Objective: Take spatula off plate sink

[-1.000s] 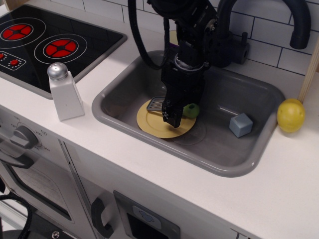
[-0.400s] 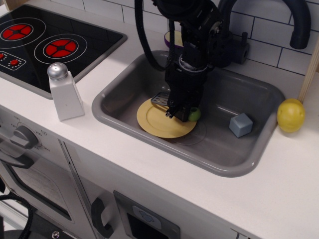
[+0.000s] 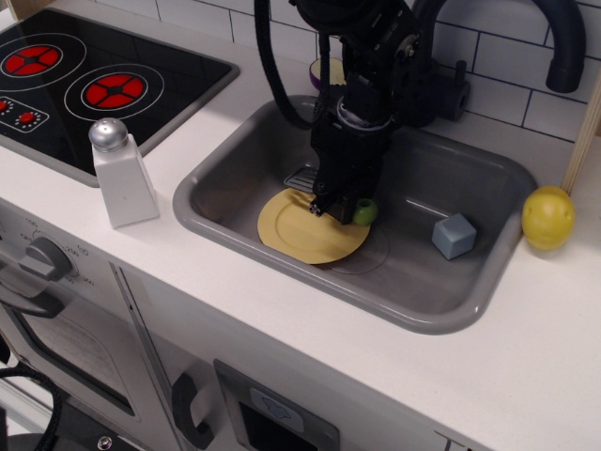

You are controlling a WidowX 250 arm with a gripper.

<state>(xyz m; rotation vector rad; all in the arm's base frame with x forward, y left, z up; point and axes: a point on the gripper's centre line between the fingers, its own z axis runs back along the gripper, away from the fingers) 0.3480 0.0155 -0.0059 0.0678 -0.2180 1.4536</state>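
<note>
My hand [image 3: 336, 205] pinches the spatula [image 3: 349, 203], its slotted grey blade sticking out left, thick green handle right, raised at the back edge of the flat round yellow plate [image 3: 305, 235] in the smooth grey sink [image 3: 451, 310].

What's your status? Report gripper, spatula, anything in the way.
Gripper down over the spatula, grip not confirmed from this view. Blade past the plate's far rim, handle end still over it. Blue-grey cube sits apart in the sink.

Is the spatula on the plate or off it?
Cannot tell: the hand hides most of the spatula above the plate.
</note>
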